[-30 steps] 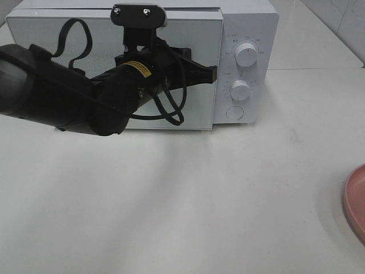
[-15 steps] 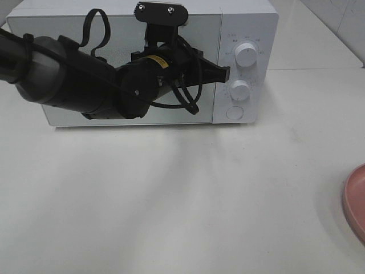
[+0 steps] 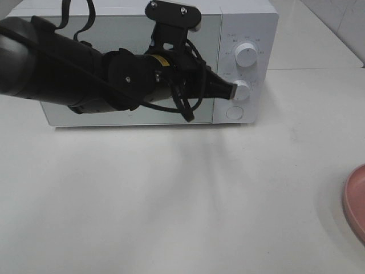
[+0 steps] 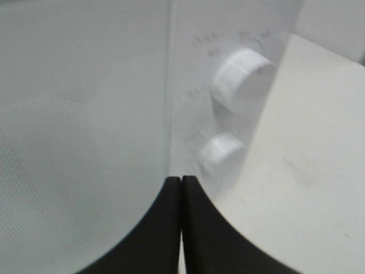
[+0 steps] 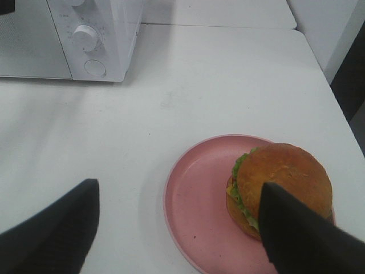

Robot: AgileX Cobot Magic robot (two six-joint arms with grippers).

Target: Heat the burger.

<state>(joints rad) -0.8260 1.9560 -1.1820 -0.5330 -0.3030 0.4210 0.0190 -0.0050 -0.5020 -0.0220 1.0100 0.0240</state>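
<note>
1. Burger [image 5: 279, 191], round, with a glossy golden-brown bun on top, a frill of green lettuce and a strip of yellow cheese showing along its side; it sits whole and upright on a round pink plate [image 5: 197, 211], toward the plate's edge farthest from the white box-shaped microwave oven [image 3: 251, 34].
2. Plate and burger lie on the white tabletop [image 3: 171, 200], well apart from the microwave, off beyond its control-panel end; only a sliver of the plate's rim shows in the high view [image 3: 356, 200], and the burger does not show there.
3. Microwave door [image 3: 74, 114] appears closed, flush with the front panel, which carries an upper white round knob [image 3: 246, 54], a lower white round knob [image 3: 242, 90] and a round button [image 3: 234, 113] below them.
4. Left gripper [image 3: 228, 91], black, has its jaws pressed fully together with nothing between them; its tip is at the lower knob, reaching across the front of the microwave door. Whether it touches the knob cannot be told.
5. Right gripper [image 5: 179, 225] hangs above the plate, away from the microwave, its black jaws spread wide and holding nothing, one finger [image 5: 296, 228] overlapping the burger's side in the wrist view.
</note>
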